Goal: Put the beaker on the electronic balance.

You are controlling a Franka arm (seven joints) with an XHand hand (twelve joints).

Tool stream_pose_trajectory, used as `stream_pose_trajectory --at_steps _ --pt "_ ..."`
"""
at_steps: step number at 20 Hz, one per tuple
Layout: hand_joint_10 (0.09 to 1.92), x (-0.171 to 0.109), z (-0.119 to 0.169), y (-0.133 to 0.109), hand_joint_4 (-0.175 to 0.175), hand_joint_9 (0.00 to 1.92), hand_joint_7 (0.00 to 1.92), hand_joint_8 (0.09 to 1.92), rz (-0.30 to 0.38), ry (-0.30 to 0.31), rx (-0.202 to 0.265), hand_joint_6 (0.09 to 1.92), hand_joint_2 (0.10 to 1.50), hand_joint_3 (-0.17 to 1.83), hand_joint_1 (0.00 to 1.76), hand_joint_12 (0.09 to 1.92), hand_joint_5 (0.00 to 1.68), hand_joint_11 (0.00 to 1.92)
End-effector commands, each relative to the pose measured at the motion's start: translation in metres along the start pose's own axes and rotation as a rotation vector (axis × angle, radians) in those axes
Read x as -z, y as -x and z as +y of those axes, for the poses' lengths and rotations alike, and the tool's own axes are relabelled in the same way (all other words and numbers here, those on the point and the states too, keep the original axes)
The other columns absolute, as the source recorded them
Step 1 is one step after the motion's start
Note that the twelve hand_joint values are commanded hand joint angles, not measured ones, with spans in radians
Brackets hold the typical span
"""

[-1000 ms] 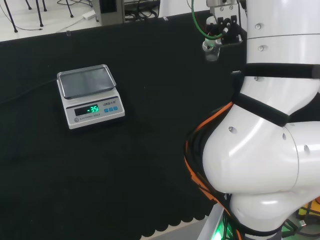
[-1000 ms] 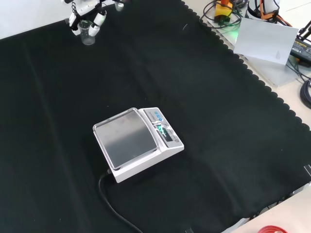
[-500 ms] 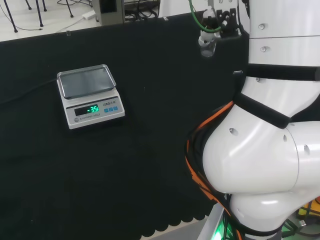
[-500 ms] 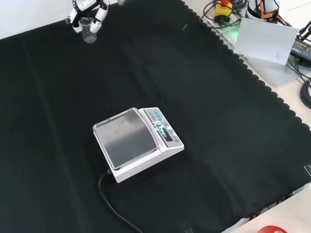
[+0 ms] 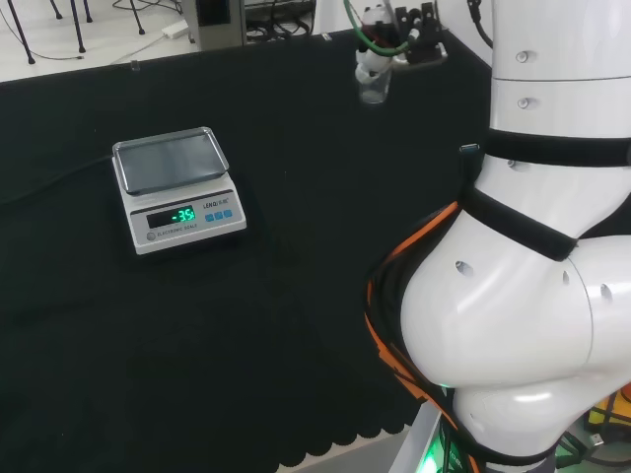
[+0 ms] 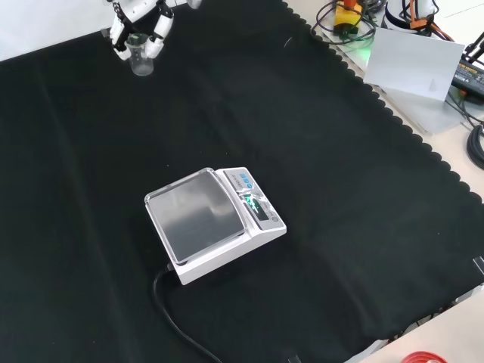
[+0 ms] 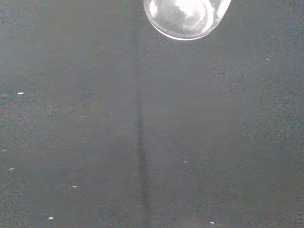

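Observation:
A small clear beaker [image 5: 372, 89] hangs above the black cloth, held in my black and white hand [image 5: 386, 39], whose fingers are curled round its upper part. The front view has the same beaker [image 6: 141, 60] under the hand [image 6: 138, 23] at the upper left. Close up in the wrist view, the beaker's round clear bottom [image 7: 186, 16] stands over bare cloth. The electronic balance [image 5: 177, 190] sits on the cloth well to the left of the hand in the head view, its steel pan [image 6: 196, 217] bare and its green display lit.
The balance's black cable [image 6: 175, 321] runs toward the cloth's near edge in the front view. A grey panel [image 6: 412, 64] and cables lie beyond the cloth's scalloped edge at the upper right. The arm's big white links [image 5: 523, 296] take up the head view's right.
My hand has carried the beaker to the left in the head view, toward the balance, and slightly upward. The balance has not moved.

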State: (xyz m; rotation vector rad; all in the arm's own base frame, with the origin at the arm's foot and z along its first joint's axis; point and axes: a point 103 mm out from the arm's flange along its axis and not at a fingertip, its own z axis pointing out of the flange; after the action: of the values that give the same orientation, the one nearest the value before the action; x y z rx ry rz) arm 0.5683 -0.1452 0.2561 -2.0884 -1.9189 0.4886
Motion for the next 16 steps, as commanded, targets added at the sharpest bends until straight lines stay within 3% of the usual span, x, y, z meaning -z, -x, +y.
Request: stream_pose_trajectory --at_steps 1,16 --pt "0.87 0.003 0.002 -0.039 -0.175 0.89 0.71 1.02 -0.036 -0.003 0.077 1.40 1.27 -0.02 1.07 1.12 0.72 0.88" --pt "0.87 0.019 -0.007 -0.132 -0.175 0.90 0.72 1.02 -0.072 0.012 0.252 1.39 1.27 -0.02 1.08 1.12 0.73 0.88"
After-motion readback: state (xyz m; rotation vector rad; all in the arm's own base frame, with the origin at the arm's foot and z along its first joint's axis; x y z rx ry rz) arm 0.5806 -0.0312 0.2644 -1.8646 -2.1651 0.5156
